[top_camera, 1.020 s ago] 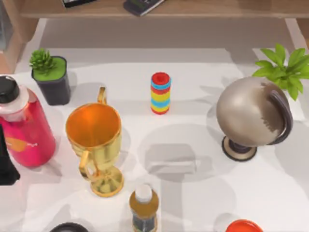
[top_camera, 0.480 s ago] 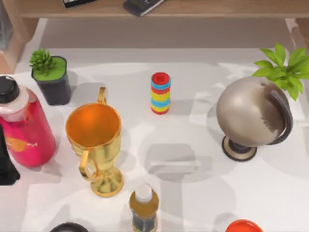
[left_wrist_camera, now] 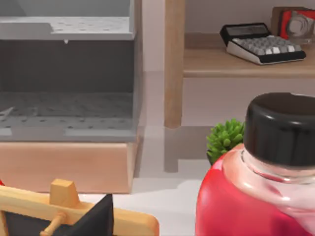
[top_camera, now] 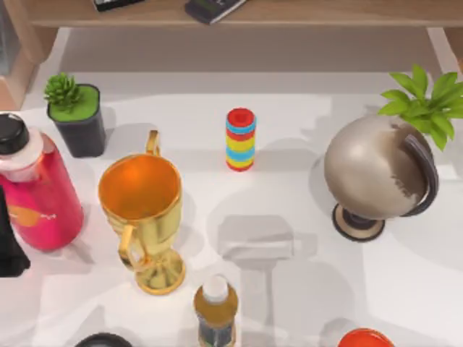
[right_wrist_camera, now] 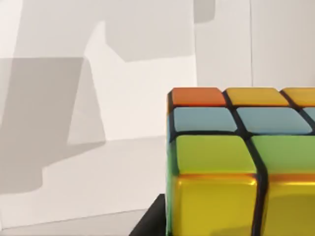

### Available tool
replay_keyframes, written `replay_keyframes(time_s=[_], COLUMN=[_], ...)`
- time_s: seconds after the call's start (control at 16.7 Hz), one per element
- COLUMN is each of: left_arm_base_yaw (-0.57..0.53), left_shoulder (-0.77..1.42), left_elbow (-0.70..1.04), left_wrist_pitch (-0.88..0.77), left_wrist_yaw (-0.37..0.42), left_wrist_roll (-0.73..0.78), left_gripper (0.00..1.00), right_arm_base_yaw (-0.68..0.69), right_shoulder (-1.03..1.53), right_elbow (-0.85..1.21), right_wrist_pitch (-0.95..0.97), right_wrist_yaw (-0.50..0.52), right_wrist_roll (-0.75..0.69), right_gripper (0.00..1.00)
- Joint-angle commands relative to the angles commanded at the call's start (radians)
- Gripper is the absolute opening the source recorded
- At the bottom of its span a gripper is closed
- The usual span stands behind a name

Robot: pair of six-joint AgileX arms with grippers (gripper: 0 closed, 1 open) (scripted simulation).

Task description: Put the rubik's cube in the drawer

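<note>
- Black shape (top_camera: 9, 246), far left of the cup (top_camera: 141, 210) at the table's left edge: probably part of the left arm, hard to confirm.
- Left gripper: open or closed, can't tell.
- Red bottle (top_camera: 32, 199) with black cap (top_camera: 11, 134): just left of the cup, upright.
- Left wrist view: same bottle (left_wrist_camera: 256, 201) close up, green plant (left_wrist_camera: 225, 140) behind it. Past those, a grey cabinet (left_wrist_camera: 66, 78) on a wood base with its front bay open, a wood post (left_wrist_camera: 174, 64) and a shelf holding a calculator (left_wrist_camera: 263, 44).
- Potted plant (top_camera: 76, 116): behind the cup and a bit left, apart from it.
- Cup: gold, two handles, upright.
- Small bottle (top_camera: 215, 311): in front of the cup to the right, near its foot.
- Ring stack (top_camera: 240, 139): behind and right of the cup, upright, standing clear.
- Globe (top_camera: 380, 177): well right of the cup, on its stand. Leafy plant (top_camera: 427, 101) just behind it.
- Cube (right_wrist_camera: 236, 162): right up against the right wrist camera, white table (right_wrist_camera: 98, 123) behind it. Orange, yellow, blue and green tiles show. Can't place it relative to the cup.
- Right gripper: state can't be told, no grip visible.
</note>
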Motion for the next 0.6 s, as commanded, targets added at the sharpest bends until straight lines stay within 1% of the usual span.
replay_keyframes(time_s=[0.18,0.3,0.6], left_arm_base_yaw=[0.0,0.0,0.0], left_shoulder=[0.0,0.0,0.0], left_elbow=[0.0,0.0,0.0], left_wrist_pitch=[0.0,0.0,0.0], left_wrist_yaw=[0.0,0.0,0.0], left_wrist_roll=[0.0,0.0,0.0], left_gripper=[1.0,1.0,1.0], right_arm_base_yaw=[-0.014,-0.015,-0.014], right_shoulder=[0.154,0.221,0.248], right_elbow=[0.024,0.037,0.043], right_wrist_pitch=[-0.07,-0.087,-0.09], right_wrist_yaw=[-0.073,-0.105,-0.118], right_wrist_roll=[-0.027,-0.036,-0.039], right_gripper=[0.0,0.0,0.0])
